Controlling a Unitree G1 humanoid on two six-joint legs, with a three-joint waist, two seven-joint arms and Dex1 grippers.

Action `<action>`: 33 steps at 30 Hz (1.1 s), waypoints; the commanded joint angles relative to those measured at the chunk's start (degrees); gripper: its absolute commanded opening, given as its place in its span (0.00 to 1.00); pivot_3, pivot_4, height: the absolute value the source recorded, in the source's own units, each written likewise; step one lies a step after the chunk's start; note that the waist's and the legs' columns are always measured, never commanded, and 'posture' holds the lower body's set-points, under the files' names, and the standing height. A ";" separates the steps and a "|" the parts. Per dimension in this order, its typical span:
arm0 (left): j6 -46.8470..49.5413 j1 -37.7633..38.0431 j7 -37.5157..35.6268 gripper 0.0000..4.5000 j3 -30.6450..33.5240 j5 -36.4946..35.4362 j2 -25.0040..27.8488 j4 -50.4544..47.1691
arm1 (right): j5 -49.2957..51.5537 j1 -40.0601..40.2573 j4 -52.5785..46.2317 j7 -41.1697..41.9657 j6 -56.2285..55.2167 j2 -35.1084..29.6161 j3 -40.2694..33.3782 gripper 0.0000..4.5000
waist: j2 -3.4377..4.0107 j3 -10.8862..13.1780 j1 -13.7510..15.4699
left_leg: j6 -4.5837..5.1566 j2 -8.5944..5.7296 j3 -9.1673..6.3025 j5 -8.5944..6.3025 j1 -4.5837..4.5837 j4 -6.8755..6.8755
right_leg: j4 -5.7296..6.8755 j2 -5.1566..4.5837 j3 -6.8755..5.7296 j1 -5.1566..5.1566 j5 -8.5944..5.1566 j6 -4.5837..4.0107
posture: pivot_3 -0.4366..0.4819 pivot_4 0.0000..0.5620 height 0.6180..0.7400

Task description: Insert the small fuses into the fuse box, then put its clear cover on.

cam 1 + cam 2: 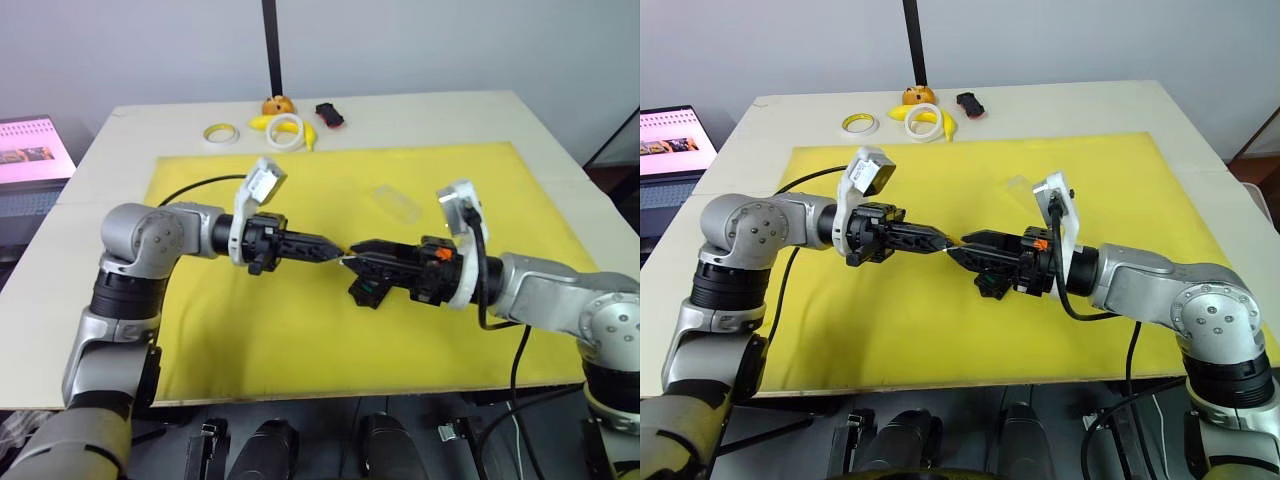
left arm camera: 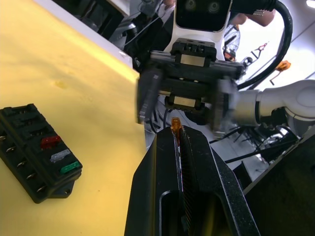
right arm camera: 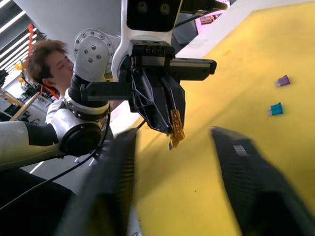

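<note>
Left eye view, centre of frame: left claw (image 1: pixel 335 250) and right claw (image 1: pixel 350 259) meet tip to tip above the yellow mat (image 1: pixel 300 330).

- Left claw: clenched on an orange fuse (image 2: pixel 175 124), pinched at its tip.
- Right claw: closing, jaws about half open, facing the orange fuse (a handover, by the look of it).
- Fuse box (image 2: pixel 34 150): lies on the mat, lower left of the left wrist view; three fuses seated (red, grey, green), other slots vacant.
- Loose fuses: purple fuse (image 3: pixel 282 80) and blue fuse (image 3: pixel 276 109), right of the right wrist view, on the mat.
- Clear cover (image 1: pixel 396 203): on the mat, upper centre, not yet fitted.
- Progress: judged about half done; three fuses and the cover remain.
- Worktop (image 1: pixel 420 115), top of frame: tape rings (image 1: pixel 285 131), toy car (image 1: pixel 329 114); well apart, no obstruction.
</note>
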 commanded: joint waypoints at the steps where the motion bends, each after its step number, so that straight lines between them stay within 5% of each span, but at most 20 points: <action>1: -0.53 -1.60 -0.16 0.00 0.50 -1.31 0.51 -0.48 | 0.06 -0.16 -0.99 0.77 -0.91 -0.35 -0.66 0.43 | 0.00 0.00 0.01 | 0.00 0.00 0.00 0.00 0.00 0.00 | 0.00 0.00 0.00 0.00 0.00 0.00 | 0.48 0.27 1.00; 9: -0.48 -1.62 -0.01 0.00 0.69 -1.45 0.48 -0.29 | -0.39 -0.43 -0.70 1.26 -0.80 -0.38 -0.64 0.43 | 0.00 0.00 0.01 | 0.00 0.00 0.00 0.00 0.00 0.00 | 0.00 0.00 0.00 0.00 0.00 0.00 | 0.48 0.27 1.00; 15: -0.89 -1.25 0.23 0.00 0.70 -1.45 0.31 -0.82 | -0.76 -0.75 -0.39 1.45 -0.72 -0.38 -0.60 0.01 | 0.00 0.00 0.00 | 0.00 0.00 0.00 0.00 0.00 0.00 | 0.00 0.00 0.00 0.00 0.00 0.00 | 0.48 0.27 1.00; 24: -1.06 -1.43 0.60 0.00 0.13 -1.03 -0.23 0.49 | 2.61 0.22 -1.20 1.20 -1.06 -0.98 -1.75 0.01 | 0.00 0.00 0.05 | 0.00 0.00 0.00 0.00 0.00 0.00 | 0.00 0.00 0.00 0.00 0.00 0.00 | 0.48 0.27 1.00; 32: -13.86 -0.64 -4.83 0.84 -4.86 6.59 4.87 -0.15 | 2.74 5.27 -4.64 0.12 -2.35 -5.98 -7.10 0.00 | 0.00 0.00 0.17 | 0.00 0.00 0.00 0.00 0.00 -0.01 | -0.02 0.00 0.00 0.00 0.00 0.00 | 0.48 0.27 1.00; 33: -15.92 -0.45 -4.70 0.84 -5.01 7.63 4.85 -0.07 | 2.34 6.44 -5.23 -0.03 -2.64 -6.82 -8.23 0.00 | 0.00 0.00 0.39 | 0.00 0.00 -0.01 0.00 -0.01 -0.01 | -0.02 0.00 0.00 0.00 0.00 0.00 | 0.48 0.27 1.00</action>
